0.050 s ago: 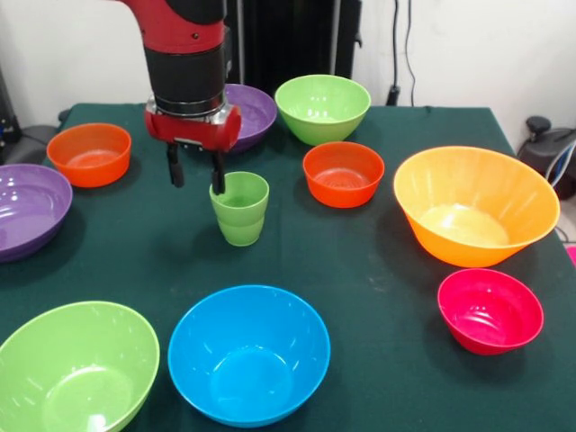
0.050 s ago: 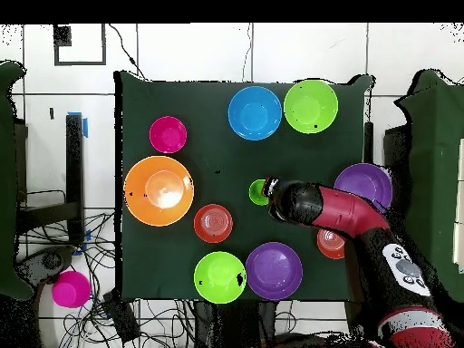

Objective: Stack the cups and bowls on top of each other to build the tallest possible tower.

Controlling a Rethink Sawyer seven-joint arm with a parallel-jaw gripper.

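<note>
Front camera faces me low and near across the table; overhead looks straight down from higher, sharing my arm, table and bowls.

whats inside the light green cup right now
One gripper finger reaches just inside the cup rim; the other hangs outside. No bowl sits in it. Its bottom is hidden from both views.
</note>
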